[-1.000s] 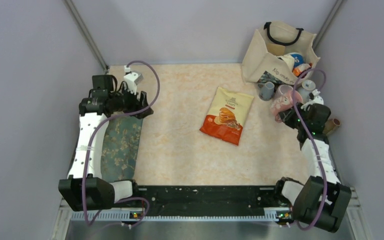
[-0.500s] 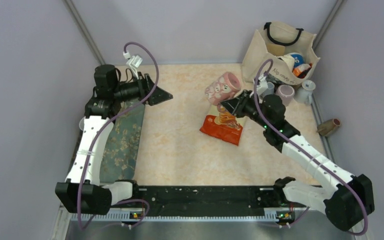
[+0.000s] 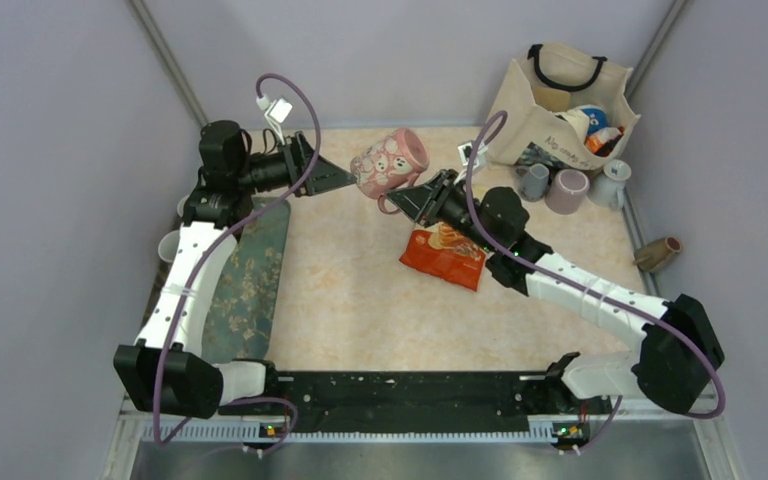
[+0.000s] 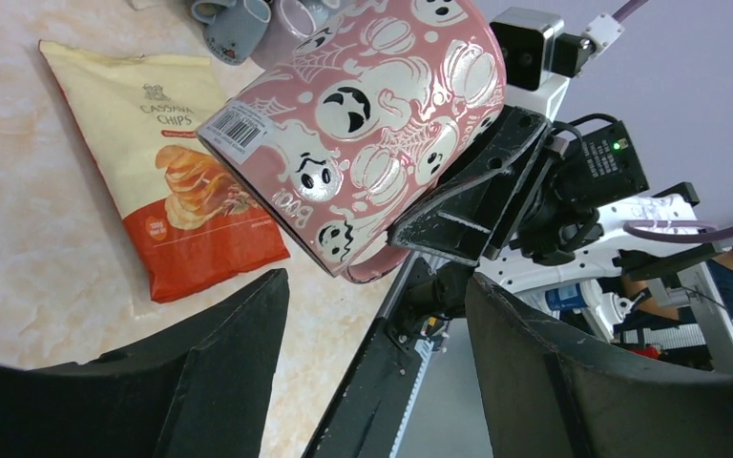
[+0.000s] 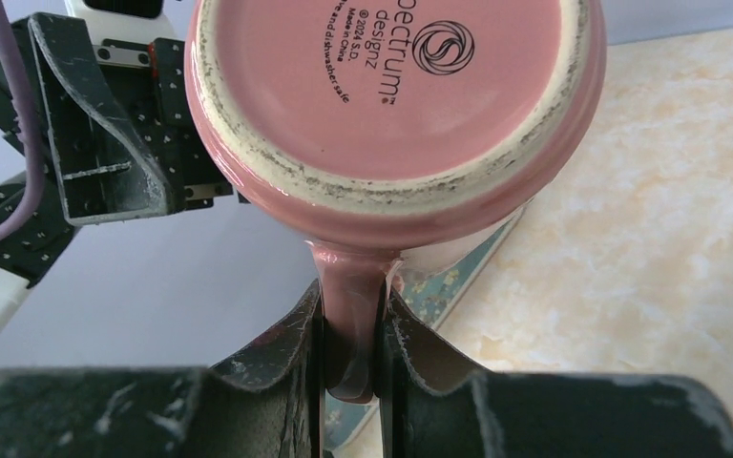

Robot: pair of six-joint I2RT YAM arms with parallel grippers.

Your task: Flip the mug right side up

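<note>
The pink mug [image 3: 390, 162] with ghost and pumpkin prints hangs in the air over the far middle of the table, lying on its side. My right gripper [image 3: 407, 197] is shut on its handle [image 5: 348, 315]; the right wrist view shows the mug's base [image 5: 391, 76] facing the camera. My left gripper [image 3: 340, 180] is open, its fingertips just left of the mug and apart from it. The left wrist view shows the mug [image 4: 363, 124] beyond my open fingers [image 4: 219, 363], with the right gripper behind it.
A chips bag [image 3: 452, 232] lies mid-table. A floral mat [image 3: 245, 285] lies at the left. A tote bag [image 3: 560, 100] stands at the back right with several mugs [image 3: 566, 190] in front. A brown cup [image 3: 658, 253] lies at the right edge.
My right gripper took the pink mug from the back right and carried it leftward, up over the far middle. My left gripper swung right toward it.
</note>
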